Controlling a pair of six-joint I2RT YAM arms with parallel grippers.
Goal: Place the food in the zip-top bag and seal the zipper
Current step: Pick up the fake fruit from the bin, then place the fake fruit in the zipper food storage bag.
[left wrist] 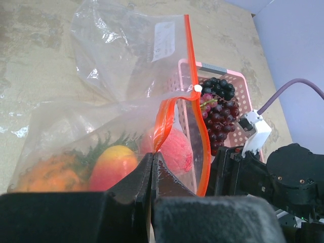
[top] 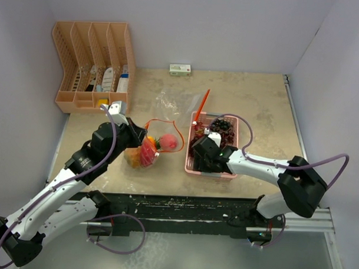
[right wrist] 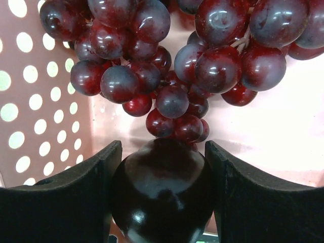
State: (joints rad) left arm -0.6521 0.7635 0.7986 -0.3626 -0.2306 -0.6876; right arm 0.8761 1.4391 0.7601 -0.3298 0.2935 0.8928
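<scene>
Right wrist view: the right arm is angled down into the perforated pink tray (right wrist: 30,101), and a glossy dark round fruit is clasped between the curved black right fingers (right wrist: 101,177), below the bunch (right wrist: 152,76). The crinkled clear bag (left wrist: 116,55), with a pink peach (left wrist: 177,149) and orange pieces (left wrist: 50,174) inside, is pinched by the tightly closed left fingers (left wrist: 153,164).

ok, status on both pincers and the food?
Left pincer shut on bag edge, mouth open. Right pincer shut on dark round fruit in tray. Grapes beside it unbagged; zipper unsealed.

Right end effector (top: 205,148) inside pink tray (top: 193,169), beside dark grape bunches (top: 223,129)
</scene>
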